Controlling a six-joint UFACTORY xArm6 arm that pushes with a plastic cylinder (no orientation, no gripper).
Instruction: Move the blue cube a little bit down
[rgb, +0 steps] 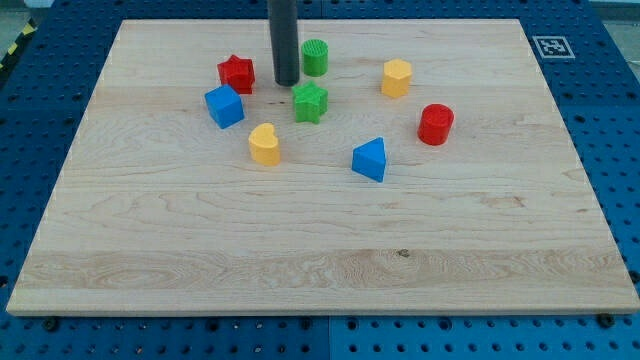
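Observation:
The blue cube (224, 106) sits on the wooden board (320, 250) at the upper left. A red star-shaped block (237, 73) lies just above it and to its right. My tip (286, 83) is the lower end of the dark rod; it stands to the right of the red star and up-right of the blue cube, apart from both. A green star block (310, 102) lies just below and right of the tip. A green cylinder (315, 57) is just right of the rod.
A yellow heart block (264, 144) lies below and right of the blue cube. A blue triangular block (370, 159) is near the middle. A yellow hexagonal block (397, 77) and a red cylinder (435, 124) are at the right.

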